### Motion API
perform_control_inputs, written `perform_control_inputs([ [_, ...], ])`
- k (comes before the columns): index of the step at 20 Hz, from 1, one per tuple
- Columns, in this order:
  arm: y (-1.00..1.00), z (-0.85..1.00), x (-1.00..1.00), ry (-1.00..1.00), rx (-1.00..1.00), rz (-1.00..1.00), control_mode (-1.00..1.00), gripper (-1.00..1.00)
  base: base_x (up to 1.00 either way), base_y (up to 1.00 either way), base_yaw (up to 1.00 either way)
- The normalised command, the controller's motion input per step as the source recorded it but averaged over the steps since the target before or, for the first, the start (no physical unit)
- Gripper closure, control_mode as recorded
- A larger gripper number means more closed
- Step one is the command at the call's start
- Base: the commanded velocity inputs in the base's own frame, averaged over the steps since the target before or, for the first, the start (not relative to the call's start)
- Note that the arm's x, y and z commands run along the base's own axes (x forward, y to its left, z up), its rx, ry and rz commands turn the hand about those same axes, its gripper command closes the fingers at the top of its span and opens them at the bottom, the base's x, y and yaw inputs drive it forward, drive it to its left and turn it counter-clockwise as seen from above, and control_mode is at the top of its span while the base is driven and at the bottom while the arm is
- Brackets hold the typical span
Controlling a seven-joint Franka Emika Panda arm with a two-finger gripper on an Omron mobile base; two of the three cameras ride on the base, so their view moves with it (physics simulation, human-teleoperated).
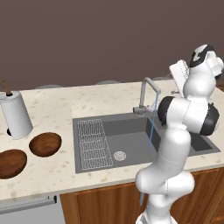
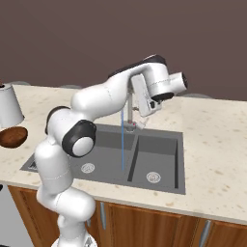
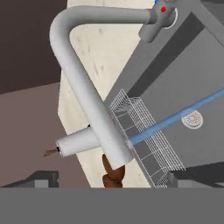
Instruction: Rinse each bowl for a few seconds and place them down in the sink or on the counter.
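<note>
Two dark wooden bowls (image 1: 45, 144) (image 1: 9, 162) rest on the beige counter (image 1: 52, 105) left of the sink (image 1: 131, 131). One bowl (image 2: 12, 136) also sits at the left edge of the right base view, and brown bowls (image 3: 114, 173) peek out behind the spout in the hand view. The curved grey faucet (image 1: 146, 92) (image 3: 83, 83) runs a thin blue stream (image 1: 151, 127) (image 3: 175, 118) into the basin. My gripper (image 2: 140, 118) (image 3: 116, 179) hangs over the faucet, far from the bowls. It is open and holds nothing.
A tall white roll with a brown stick (image 1: 16, 114) stands on the counter behind the bowls. The wire grid (image 1: 92, 142) fills the sink's left section, with round drains (image 2: 153, 177) in the basins. My arm leans over the sink's right half.
</note>
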Motion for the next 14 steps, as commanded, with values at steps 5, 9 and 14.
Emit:
perform_control_inputs([
  [5,0.61,0.0,-0.25,0.21,-0.01,0.08,-1.0,-1.0,0.0,0.0,0.0],
  [9,0.58,0.0,-0.25,0.2,0.0,0.08,-1.0,-1.0,0.0,0.0,0.0],
  [14,0.57,-0.02,-0.35,0.17,0.0,0.08,-1.0,-1.0,0.0,0.0,0.0],
])
